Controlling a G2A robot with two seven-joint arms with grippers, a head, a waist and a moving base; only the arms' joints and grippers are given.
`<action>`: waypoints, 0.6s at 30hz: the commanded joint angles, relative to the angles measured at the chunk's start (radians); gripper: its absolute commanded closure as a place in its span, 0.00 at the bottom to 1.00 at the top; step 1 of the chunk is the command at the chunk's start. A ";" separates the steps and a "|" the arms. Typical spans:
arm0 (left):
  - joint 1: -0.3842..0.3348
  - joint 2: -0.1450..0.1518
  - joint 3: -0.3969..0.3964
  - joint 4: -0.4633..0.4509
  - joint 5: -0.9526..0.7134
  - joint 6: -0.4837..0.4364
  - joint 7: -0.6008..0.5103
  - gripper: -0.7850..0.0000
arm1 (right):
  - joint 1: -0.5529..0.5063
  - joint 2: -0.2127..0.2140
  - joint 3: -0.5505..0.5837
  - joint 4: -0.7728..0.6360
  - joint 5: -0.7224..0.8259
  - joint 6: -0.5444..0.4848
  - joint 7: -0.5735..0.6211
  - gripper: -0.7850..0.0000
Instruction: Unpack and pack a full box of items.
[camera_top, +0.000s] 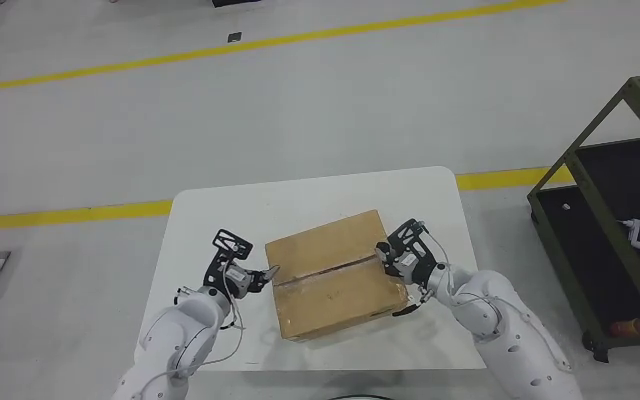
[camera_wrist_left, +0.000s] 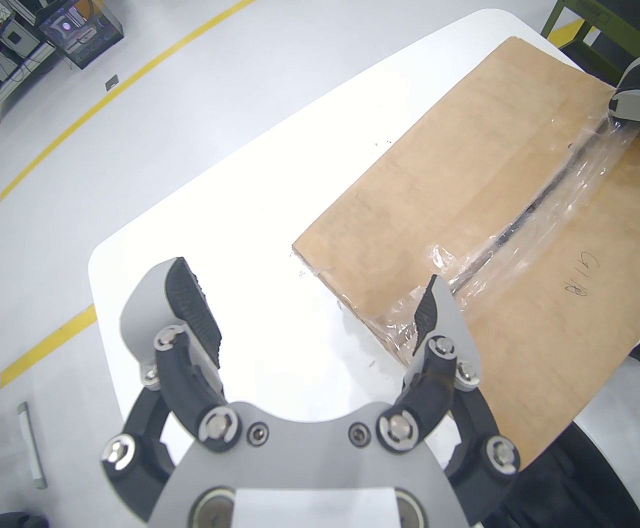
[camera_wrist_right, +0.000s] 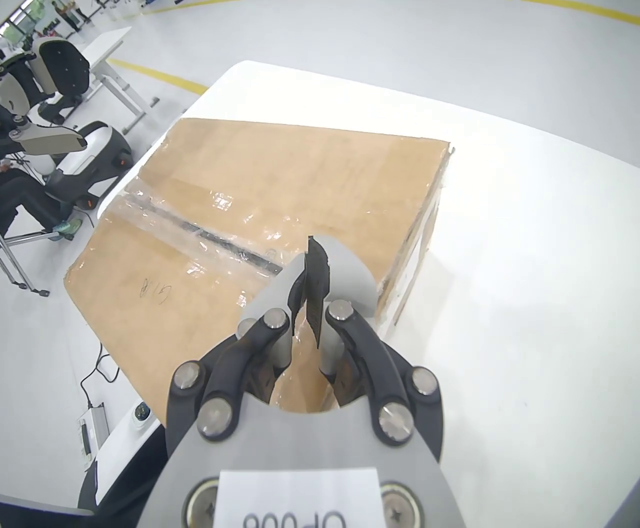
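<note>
Plainly, the cardboard box (camera_top: 335, 275) sits closed on the white counter (camera_top: 300, 205), near the middle and a little toward the 6 o'clock edge in the top view. Its two top flaps meet at a seam that runs roughly from 9 o'clock to 3 o'clock. The seam is covered by a strip of clear tape (camera_wrist_left: 525, 235) that is wrinkled and folds down over the box's side walls.

The left end effector (camera_wrist_left: 306, 272) is at the box's 9 o'clock side, spread wide with nothing between its fingers. One ribbed fingertip (camera_wrist_left: 427, 307) sits right at the taped end of the seam, and the other hangs over bare counter.

The right end effector (camera_wrist_right: 312, 255) is at the 3 o'clock side with its fingers closed together. The tips rest at the top edge of the box, where the tape folds over. I cannot tell whether any tape is pinched between them.

A dark green cart (camera_top: 590, 215) stands on the floor, well off the counter at 3 o'clock.
</note>
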 joint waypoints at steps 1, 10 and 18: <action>-0.002 0.000 0.001 0.001 0.000 -0.001 -0.001 0.00 | 0.000 0.000 -0.001 -0.001 0.000 0.003 0.004 1.00; -0.020 -0.002 0.009 -0.012 -0.072 -0.032 -0.016 0.51 | 0.001 0.001 -0.005 -0.007 -0.002 -0.006 0.016 1.00; -0.036 -0.003 0.049 -0.042 -0.117 -0.111 -0.036 1.00 | 0.006 0.000 -0.011 0.000 -0.006 -0.009 0.017 1.00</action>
